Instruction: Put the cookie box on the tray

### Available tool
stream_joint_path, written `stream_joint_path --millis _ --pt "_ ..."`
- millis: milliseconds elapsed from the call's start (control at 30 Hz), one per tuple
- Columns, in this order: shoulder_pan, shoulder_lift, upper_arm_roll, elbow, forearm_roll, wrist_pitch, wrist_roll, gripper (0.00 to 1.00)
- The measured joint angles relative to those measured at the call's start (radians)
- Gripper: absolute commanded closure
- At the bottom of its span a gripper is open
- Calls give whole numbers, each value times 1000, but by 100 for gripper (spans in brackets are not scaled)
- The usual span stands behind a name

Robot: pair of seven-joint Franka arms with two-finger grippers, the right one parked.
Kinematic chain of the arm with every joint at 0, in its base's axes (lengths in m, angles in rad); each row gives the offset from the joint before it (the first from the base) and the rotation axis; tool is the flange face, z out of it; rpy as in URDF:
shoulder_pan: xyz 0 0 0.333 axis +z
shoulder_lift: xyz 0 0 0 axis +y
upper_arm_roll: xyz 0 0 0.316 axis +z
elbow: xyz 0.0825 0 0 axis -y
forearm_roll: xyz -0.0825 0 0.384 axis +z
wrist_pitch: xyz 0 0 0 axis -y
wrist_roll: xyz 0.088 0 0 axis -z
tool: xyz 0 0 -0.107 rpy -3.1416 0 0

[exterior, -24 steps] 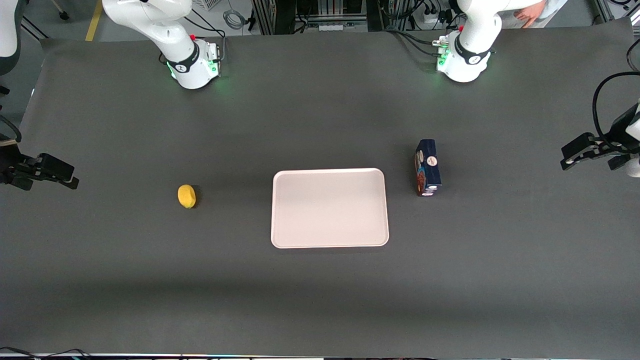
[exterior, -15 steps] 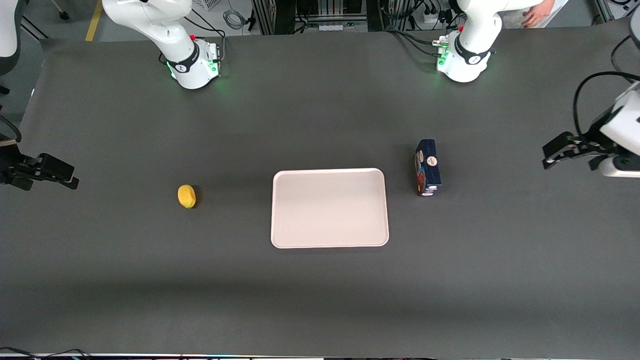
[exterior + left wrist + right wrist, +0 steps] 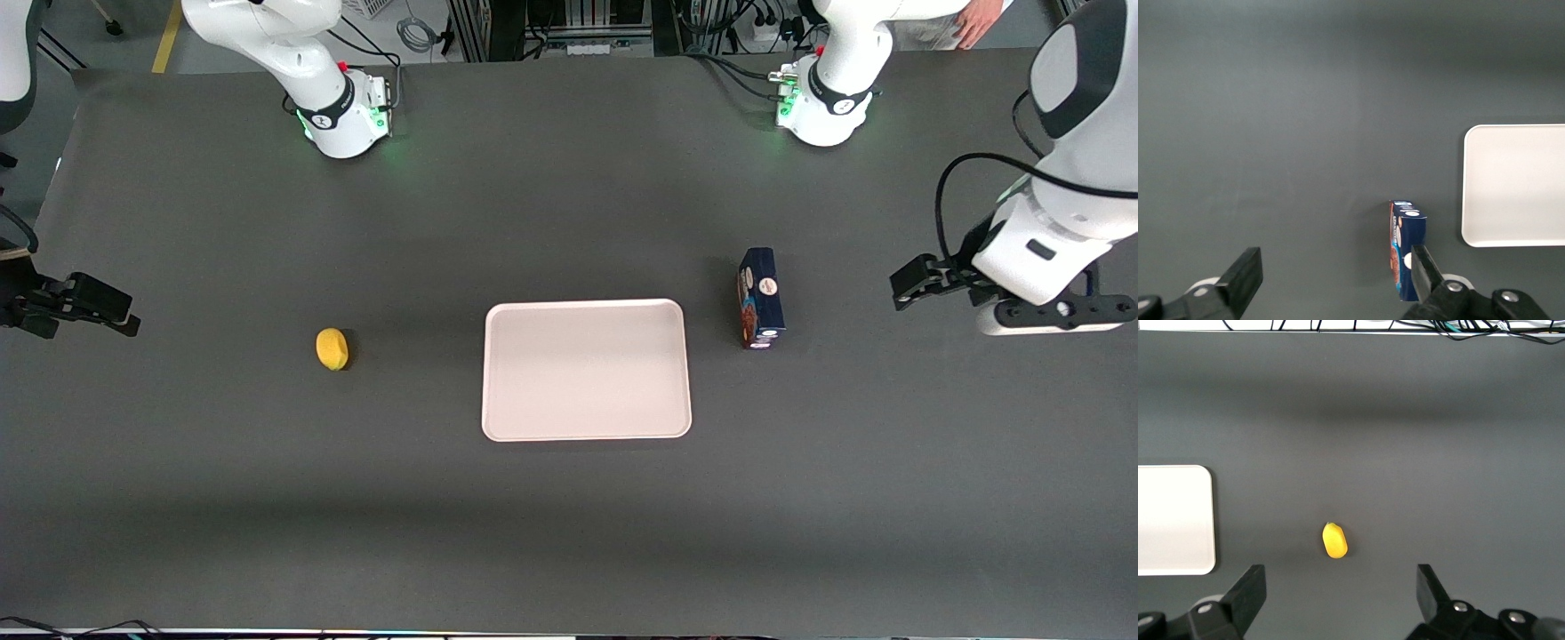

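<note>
The cookie box, a narrow navy carton with a round white logo, stands on the dark table beside the short edge of the tray. The tray is flat, pale pinkish-white and bare. My left gripper hovers above the table, toward the working arm's end from the box and apart from it. In the left wrist view the gripper is open wide with nothing between its fingers. One fingertip overlaps the cookie box in that view, and the tray lies just past the box.
A small yellow lump lies on the table toward the parked arm's end, apart from the tray. The two arm bases stand at the table's edge farthest from the front camera.
My left arm has swung in from the table's end toward the cookie box, and more of the arm now shows. The box, tray and yellow lump have not moved.
</note>
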Motion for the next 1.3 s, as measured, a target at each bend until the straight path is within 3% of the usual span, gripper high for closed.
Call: stream_joint_path --millis 533,1300 --pt "-12 34 -128 -121 0 78 -202 1" --pt "-14 -38 -212 -663 0 654 -317 2"
